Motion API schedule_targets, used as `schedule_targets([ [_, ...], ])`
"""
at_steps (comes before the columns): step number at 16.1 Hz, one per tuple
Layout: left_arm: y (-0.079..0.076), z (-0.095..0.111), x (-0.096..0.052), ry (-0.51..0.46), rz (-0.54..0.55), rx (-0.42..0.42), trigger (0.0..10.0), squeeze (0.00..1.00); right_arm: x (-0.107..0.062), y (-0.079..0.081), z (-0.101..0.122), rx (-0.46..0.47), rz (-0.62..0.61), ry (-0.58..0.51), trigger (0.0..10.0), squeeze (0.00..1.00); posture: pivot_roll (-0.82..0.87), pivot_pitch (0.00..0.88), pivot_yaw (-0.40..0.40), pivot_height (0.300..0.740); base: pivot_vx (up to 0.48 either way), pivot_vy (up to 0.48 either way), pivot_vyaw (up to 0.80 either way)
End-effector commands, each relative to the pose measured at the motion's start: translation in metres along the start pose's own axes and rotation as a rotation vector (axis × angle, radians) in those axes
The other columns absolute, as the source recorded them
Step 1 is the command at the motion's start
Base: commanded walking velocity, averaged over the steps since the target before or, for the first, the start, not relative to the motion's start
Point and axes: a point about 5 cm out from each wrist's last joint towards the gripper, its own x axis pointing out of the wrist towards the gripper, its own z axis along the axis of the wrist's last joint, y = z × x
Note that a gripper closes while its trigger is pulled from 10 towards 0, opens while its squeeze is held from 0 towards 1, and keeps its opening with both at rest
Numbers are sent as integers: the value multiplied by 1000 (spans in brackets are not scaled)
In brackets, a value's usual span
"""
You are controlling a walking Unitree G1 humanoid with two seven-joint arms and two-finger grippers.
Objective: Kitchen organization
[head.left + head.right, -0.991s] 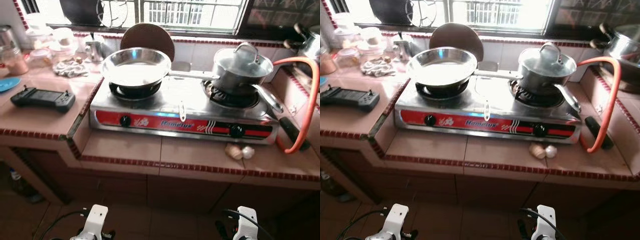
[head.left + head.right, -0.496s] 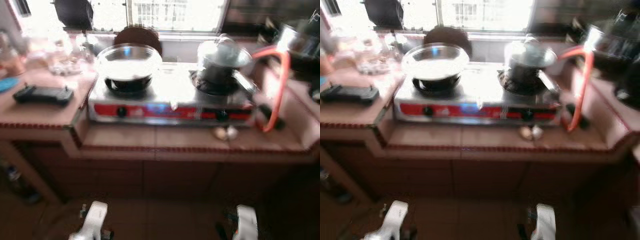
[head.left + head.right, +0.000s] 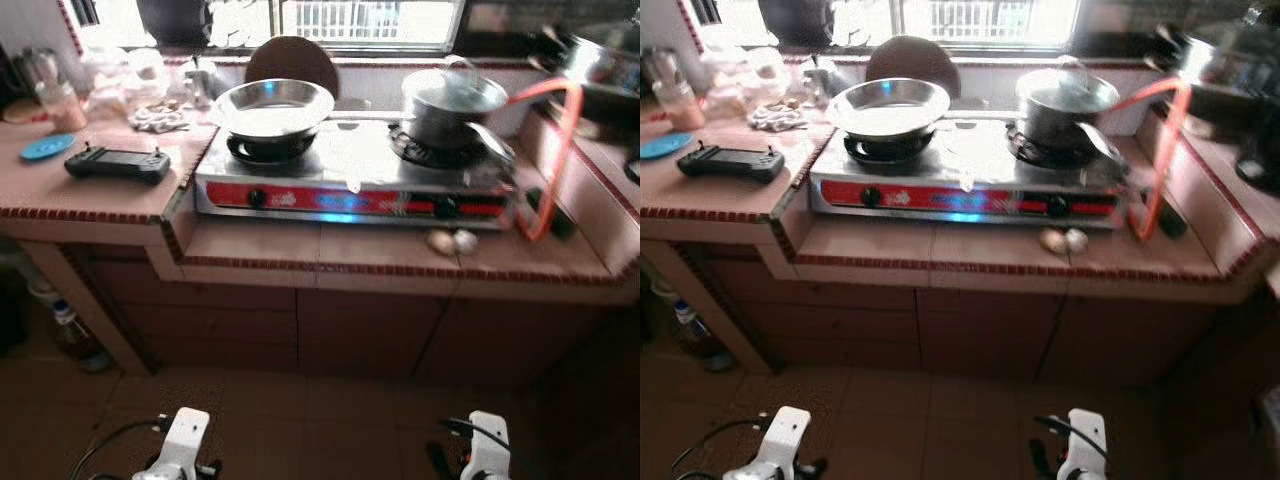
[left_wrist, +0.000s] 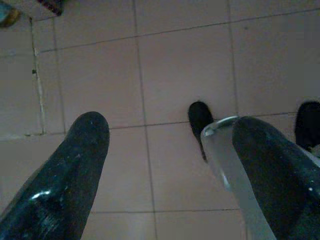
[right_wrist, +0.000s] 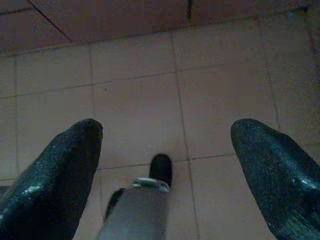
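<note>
Near counter's front edge, two garlic bulbs [image 3: 452,241] sitting loose, easy to knock floorward. Long pan handle [image 3: 492,143] snaggable too. Left tool [image 4: 165,165] and right tool [image 5: 165,165] both spread apart, holding nothing, down by floor.

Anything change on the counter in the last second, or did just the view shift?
Only the view shifted: the head camera pulled back, so more floor and the counter's left end show. The frying pan, lidded pot and black controller sit where they were. Both end effectors, left and right, hang open over the floor tiles, holding nothing.
</note>
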Motion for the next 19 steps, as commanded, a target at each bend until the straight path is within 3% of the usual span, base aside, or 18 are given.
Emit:
schedule_targets([
  [1, -2, 0, 0, -2, -6, 0, 10000, 0, 0, -1, -1, 6, -4, 3, 10000, 0, 47, 0, -18, 740, 0, 0, 0],
  [7, 1, 1, 0, 0, -7, -7, 10000, 0, 0, -1, -1, 11, -7, 5, 10000, 0, 41, 0, -14, 740, 0, 82, 0],
  [19, -6, 3, 1, 2, -11, 6, 10000, 0, 0, -1, -2, 11, -8, 4, 10000, 0, 39, 0, -12, 740, 0, 445, 0],
])
